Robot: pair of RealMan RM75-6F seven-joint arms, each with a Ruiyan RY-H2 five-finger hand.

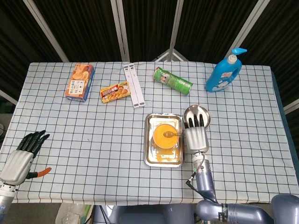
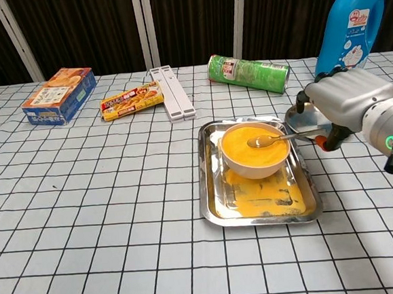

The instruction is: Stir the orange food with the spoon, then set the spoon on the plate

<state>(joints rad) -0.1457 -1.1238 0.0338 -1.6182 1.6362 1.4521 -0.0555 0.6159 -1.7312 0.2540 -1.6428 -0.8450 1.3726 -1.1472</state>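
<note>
Two views: checked tablecloth (image 1: 93, 140), dark slatted wall. Right hand (image 2: 346, 101) pinches spoon (image 2: 271, 140) over orange food (image 2: 251, 149). Head-only: left hand (image 1: 21, 156) empty, fingers extended.

Shiny metal on checked cloth

Tray (image 2: 213, 207), spoon (image 2: 272, 139) and plate (image 2: 302, 116) — polished metal; bottle (image 2: 348, 26) — glossy plastic; tablecloth (image 2: 93, 216) — matt.

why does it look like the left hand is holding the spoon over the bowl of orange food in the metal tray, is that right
Not quite: the right hand holds the spoon over the bowl of orange food in the metal tray, as the chest view shows. The left hand rests far off at the table's near left edge, holding nothing.
</note>
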